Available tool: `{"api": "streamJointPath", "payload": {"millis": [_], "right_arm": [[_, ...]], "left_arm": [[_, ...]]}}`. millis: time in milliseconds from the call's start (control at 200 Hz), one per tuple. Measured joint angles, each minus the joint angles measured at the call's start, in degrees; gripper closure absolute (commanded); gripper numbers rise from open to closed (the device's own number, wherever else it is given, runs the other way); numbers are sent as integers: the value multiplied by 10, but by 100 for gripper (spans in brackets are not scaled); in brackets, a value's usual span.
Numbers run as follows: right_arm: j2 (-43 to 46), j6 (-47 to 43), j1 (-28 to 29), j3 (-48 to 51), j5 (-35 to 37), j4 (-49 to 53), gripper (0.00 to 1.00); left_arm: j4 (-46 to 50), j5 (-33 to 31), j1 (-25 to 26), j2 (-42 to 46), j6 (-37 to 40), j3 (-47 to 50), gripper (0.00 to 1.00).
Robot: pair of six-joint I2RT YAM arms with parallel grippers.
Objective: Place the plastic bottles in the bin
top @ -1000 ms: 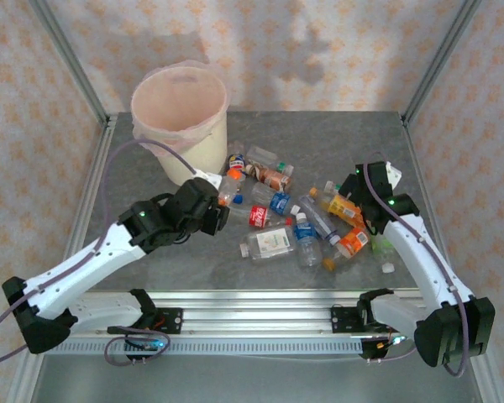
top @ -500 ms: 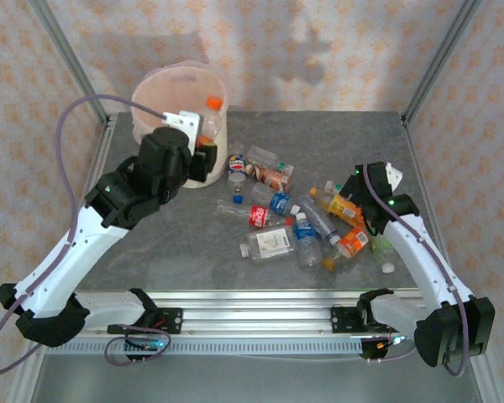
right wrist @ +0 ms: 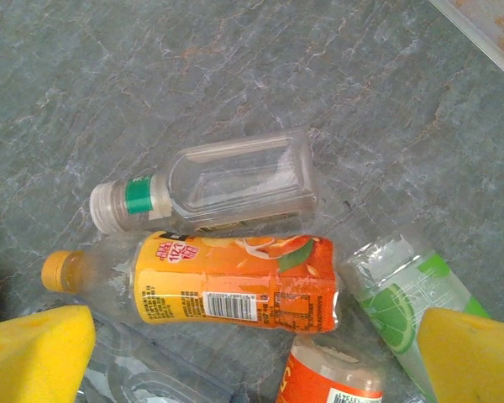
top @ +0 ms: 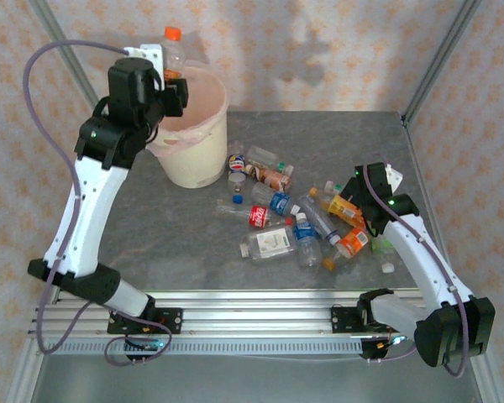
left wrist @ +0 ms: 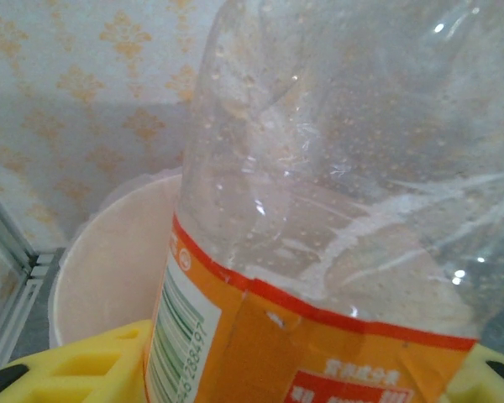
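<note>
the left gripper (top: 175,82) is up high at the bin (top: 198,159), its jaws partly closed and pinching a clear bottle with an orange label (left wrist: 336,210). in the left wrist view the yellow pads (left wrist: 76,369) press on either side of the bottle's labelled lower half. from the top camera the bottle stands roughly upright, orange cap (top: 172,34) uppermost, over the bin's far left rim. the bin, cream with a thin pink liner, sits at the far left of the table (top: 151,243).

the right gripper (top: 354,190) is spread wide and holds nothing. it hangs low over the right end of the loose bottles (top: 277,214) lying on the table just right of the bin. between its yellow pads (right wrist: 34,353), the right wrist view shows an orange juice bottle (right wrist: 235,290) on its side, beside a clear empty bottle with a green neck band (right wrist: 227,189) and a lime-labelled bottle (right wrist: 403,298). whether the pads touch any of these i cannot tell.
</note>
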State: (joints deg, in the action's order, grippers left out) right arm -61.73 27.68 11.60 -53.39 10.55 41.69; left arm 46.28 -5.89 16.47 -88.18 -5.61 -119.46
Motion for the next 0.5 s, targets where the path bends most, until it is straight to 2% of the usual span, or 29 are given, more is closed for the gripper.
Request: {"api": "streamJointPath", "payload": {"millis": [220, 500], "right_arm": [[0, 0, 0, -5, 0, 10, 1], [0, 0, 0, -14, 6, 16, 1]], "left_arm": [[25, 62, -65, -124, -5, -92, 82], [70, 85, -81, -243, -2, -124, 80]]}}
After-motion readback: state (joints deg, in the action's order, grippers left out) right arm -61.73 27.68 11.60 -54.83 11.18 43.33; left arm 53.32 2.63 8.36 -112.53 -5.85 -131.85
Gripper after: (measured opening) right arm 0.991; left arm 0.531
